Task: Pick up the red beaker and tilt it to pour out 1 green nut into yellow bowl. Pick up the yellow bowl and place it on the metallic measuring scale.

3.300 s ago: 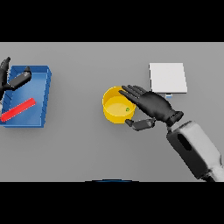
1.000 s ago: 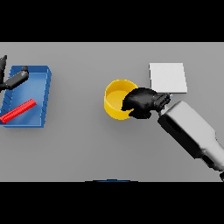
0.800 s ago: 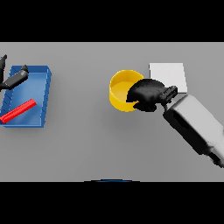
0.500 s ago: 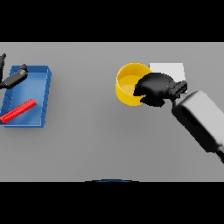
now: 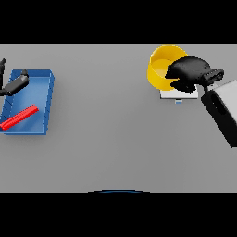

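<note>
We see the yellow bowl (image 5: 161,67) at the far right of the grey table (image 5: 111,139), tilted a little and overlapping the far left part of the metallic measuring scale (image 5: 178,94), most of which lies hidden beneath bowl and hand. Our right hand (image 5: 189,74) grasps the bowl at its right rim, dark fingers curled over the edge and clenched on it. The white and grey right arm (image 5: 223,109) comes in from the right side, running diagonally up to the wrist. Far off at the left edge sits the blue tray (image 5: 42,106) with the red beaker (image 5: 18,117) lying flat inside it. Our left hand (image 5: 13,85) shows above the tray's far left corner; whether its fingers are released or clenched, we cannot tell.
</note>
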`<state>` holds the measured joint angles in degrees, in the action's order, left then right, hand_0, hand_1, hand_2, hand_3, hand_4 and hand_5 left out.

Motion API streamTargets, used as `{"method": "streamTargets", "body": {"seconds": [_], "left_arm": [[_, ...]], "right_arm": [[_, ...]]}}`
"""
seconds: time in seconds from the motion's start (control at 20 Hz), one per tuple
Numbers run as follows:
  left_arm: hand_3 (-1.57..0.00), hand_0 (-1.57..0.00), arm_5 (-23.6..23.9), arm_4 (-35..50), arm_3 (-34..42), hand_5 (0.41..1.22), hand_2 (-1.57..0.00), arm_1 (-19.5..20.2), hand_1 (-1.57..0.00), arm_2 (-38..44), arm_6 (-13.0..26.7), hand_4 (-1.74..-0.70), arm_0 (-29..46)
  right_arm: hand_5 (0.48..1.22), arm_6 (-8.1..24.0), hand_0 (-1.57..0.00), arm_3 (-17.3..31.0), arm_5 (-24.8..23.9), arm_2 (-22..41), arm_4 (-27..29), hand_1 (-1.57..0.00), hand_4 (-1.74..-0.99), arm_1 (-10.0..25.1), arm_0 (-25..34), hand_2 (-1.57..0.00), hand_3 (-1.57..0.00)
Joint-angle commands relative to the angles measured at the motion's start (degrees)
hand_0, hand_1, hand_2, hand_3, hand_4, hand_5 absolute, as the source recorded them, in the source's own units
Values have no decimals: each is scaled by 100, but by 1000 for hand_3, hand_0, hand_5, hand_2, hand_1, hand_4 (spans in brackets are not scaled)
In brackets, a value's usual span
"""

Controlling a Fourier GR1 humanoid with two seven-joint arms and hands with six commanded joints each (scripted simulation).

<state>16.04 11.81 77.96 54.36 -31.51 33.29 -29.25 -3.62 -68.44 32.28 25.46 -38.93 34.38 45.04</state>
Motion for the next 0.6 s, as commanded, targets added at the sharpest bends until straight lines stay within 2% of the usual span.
{"method": "streamTargets", "body": {"seconds": [0.0, 0.15, 0.2, 0.25, 0.4, 0.55], "left_arm": [[1, 1, -4, 28, 7, 759, 1, 22, 1, 28, 16, -824, 2], [1, 1, -2, 12, 27, 773, 1, 35, 1, 10, 49, -832, 24], [1, 1, -10, -2, -33, 774, 1, 50, 1, 17, 64, -829, 30], [1, 1, -30, 20, -26, 772, 1, 42, 1, 15, 134, -823, 12], [1, 1, -45, 14, -115, 759, 1, 34, 1, 46, 62, -818, -27], [1, 1, -100, 11, -111, 753, 1, 82, 1, 33, 133, -811, -20]], "right_arm": [[1221, -28, -1571, 175, -92, -28, -2, -1571, -1720, -9, 36, -1570, -1205], [1221, -103, -1571, 722, -401, -37, -50, -1571, -1720, -18, 118, -1571, -1172], [1221, -258, -1571, 908, -449, -34, -52, -1571, -1720, 21, 171, -1571, -1168], [1221, -260, -1571, 1154, -568, -42, -91, -1571, -1721, -11, 233, -1571, -1182], [1221, -340, -1571, 1754, -829, -29, -148, -1571, -1722, -67, 316, -1571, -1254], [1221, -479, -1571, 2181, -1129, 43, -221, -1567, -1724, -171, 340, -1571, -1390]]}}
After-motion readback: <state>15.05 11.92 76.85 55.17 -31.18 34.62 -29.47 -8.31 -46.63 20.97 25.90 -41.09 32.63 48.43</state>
